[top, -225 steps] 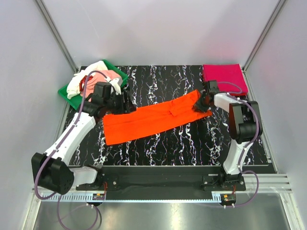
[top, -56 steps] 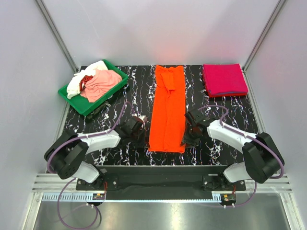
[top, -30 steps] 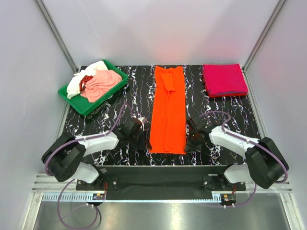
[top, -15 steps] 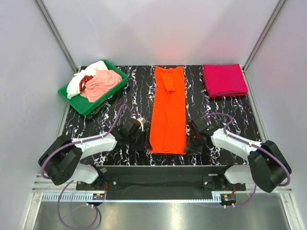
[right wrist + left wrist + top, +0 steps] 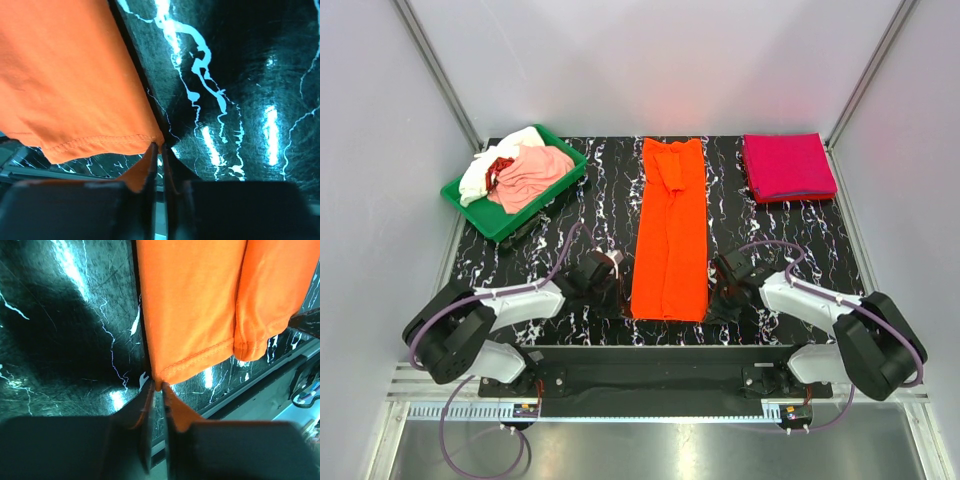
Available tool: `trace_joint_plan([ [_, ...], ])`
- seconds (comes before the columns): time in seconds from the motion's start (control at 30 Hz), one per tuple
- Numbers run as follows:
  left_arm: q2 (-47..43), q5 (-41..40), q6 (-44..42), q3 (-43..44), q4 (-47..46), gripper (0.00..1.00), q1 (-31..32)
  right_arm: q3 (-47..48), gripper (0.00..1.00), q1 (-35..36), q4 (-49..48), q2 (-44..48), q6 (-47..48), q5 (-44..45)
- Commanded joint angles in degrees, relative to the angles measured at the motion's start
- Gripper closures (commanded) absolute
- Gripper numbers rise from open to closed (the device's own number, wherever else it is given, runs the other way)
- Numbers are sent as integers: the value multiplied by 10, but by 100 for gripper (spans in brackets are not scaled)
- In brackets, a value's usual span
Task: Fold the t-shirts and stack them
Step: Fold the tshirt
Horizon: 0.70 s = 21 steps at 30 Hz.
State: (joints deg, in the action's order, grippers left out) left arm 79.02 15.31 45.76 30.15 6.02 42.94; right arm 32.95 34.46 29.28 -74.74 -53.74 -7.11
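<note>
status, this moment.

orange t-shirt (image 5: 670, 230): lies flat on the table (image 5: 800, 260) as one long narrow strip, folded lengthwise. it runs from the far edge toward the near edge, approx. mid-table. the stitched hem end is nearest the arm bases. in the left wrist view i see two layers at the hem, one lapping beside the other.

left arm (image 5: 520, 298): low over the table, left of the strip, wrist at the near-left hem corner. left jaws: together, clamped on that corner of the orange t-shirt. the cloth tip sits between the fingertips (image 5: 144, 402).

right arm (image 5: 800, 297): mirror pose, right of the strip. right jaws: together, clamped on the near-right hem corner. the cloth meets the fingertips (image 5: 149, 162) at the seam.

magenta t-shirt (image 5: 788, 166): folded to a neat rectangle, far-right corner of the table, well apart from both arms.

green tray (image 5: 470, 200): far-left corner, set at an angle. it holds a loose heap of t-shirts (image 5: 525, 168): pale pink, white, a bit of red. unfolded.
</note>
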Motion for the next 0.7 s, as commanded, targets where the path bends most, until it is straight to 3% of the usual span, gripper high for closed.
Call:
trace_joint_plan([
  [0.0,8,12,-2,-5,-30,100,5,-21,96,6,-12,8,-6,21],
  [0.03,7,14,-1,-5,-30,100,6,-24,100,6,-11,18,-8,21],
  [0.33,-55,-4,42,-10,-22,100,44,-32,100,6,32,122,-12,49],
  [0.67,-77,-22,35,28,30,100,53,-8,100,6,48,153,7,64],
])
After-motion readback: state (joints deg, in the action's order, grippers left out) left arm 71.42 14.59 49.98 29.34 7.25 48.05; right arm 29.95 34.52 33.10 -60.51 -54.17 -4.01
